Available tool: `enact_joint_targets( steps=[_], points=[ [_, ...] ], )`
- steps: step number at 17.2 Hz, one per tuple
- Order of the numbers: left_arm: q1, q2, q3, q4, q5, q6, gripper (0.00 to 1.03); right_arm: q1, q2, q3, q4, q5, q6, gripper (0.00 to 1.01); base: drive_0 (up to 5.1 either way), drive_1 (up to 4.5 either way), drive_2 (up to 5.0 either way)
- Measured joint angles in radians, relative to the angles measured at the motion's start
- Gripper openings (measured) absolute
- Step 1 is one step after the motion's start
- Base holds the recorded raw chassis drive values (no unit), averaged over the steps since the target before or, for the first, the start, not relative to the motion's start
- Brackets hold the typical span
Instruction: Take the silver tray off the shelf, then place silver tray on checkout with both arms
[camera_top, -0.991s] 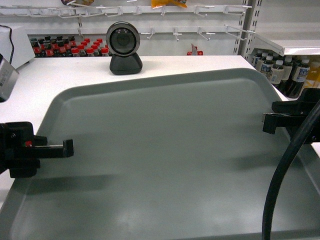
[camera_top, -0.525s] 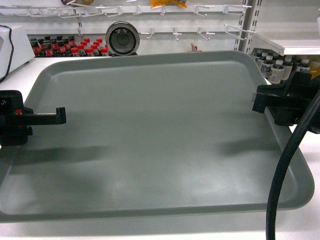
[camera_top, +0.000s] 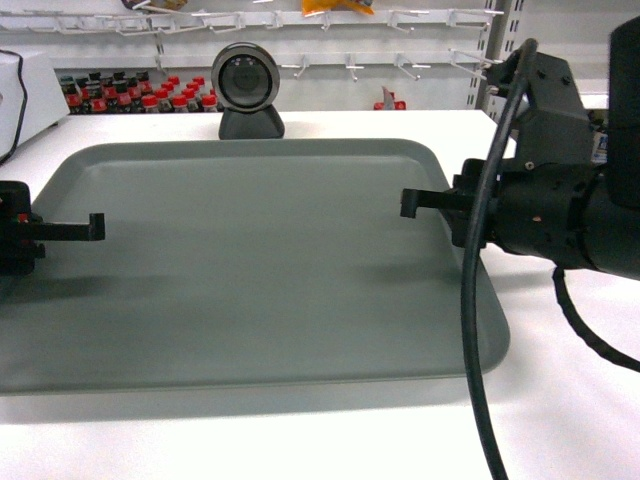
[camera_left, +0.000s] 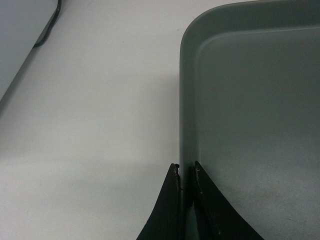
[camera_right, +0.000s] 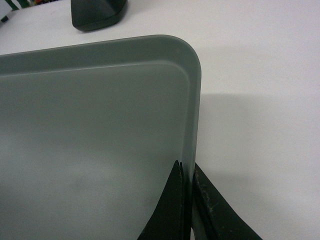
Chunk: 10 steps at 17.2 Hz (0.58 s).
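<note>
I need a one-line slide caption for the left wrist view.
Left gripper pinching the rim of the silver tray over the white checkout.

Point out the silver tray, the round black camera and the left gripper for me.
silver tray (camera_top: 260, 270): head view, on its bare flat floor.
round black camera (camera_top: 246, 82): head view, on its lens face.
left gripper (camera_left: 186, 187): left wrist view, midway between fingertips pinching the tray rim.
</note>
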Motion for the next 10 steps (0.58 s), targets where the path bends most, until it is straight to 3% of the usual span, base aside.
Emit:
enact_joint_targets(
  steps=[4,10],
  points=[
    [0.04,0.077,0.073,-0.003,0.027,0.054,0.03,0.028,0.06,0.103,-0.103,0.037,0.01,0.03,0.0,0.0,0.0],
    [0.082,0.165,0.087,0.02,0.051,0.063,0.03,0.048,0.116,0.192,-0.206,0.058,-0.006,0.03,0.0,0.0,0.0]
  ],
)
